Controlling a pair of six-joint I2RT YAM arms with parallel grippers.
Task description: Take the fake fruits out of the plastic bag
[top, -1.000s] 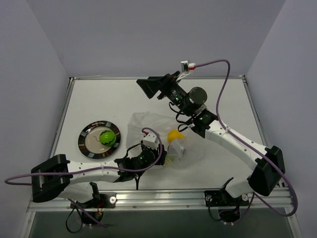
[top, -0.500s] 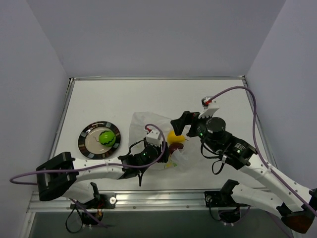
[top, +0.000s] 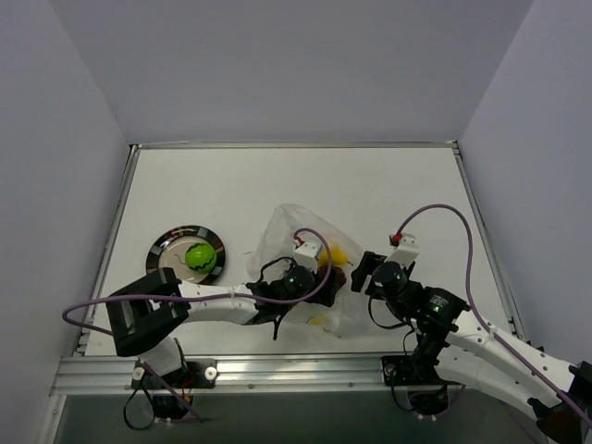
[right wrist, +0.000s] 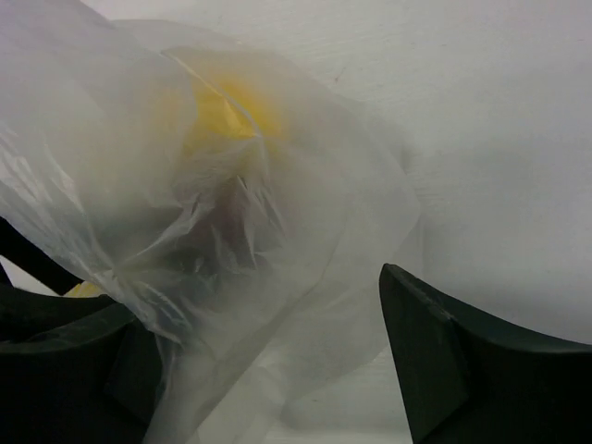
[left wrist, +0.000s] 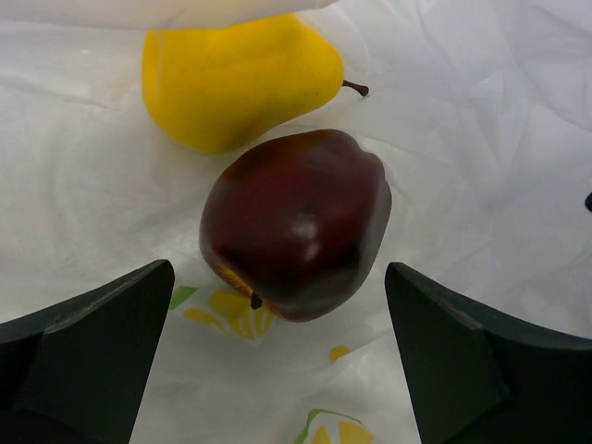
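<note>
Reaching inside plastic bag [left wrist: 481,139] for fruit
Left gripper [left wrist: 279,268] spread astride red apple [left wrist: 296,222] beside pear [left wrist: 231,79]; right gripper [right wrist: 250,296], also spread, brackets bag film, probably steadying it.

Nothing legible anywhere; only yellow-green printed motifs on the plastic bag [left wrist: 481,176], without any letters or numbers.

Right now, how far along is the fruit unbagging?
Done: the green fruit sits on the plate. In hand: the left gripper is open inside the plastic bag, fingers either side of the dark red apple, not gripping it; the right gripper is open at the bag's film. Left: the apple and the yellow pear are both in the bag.
</note>
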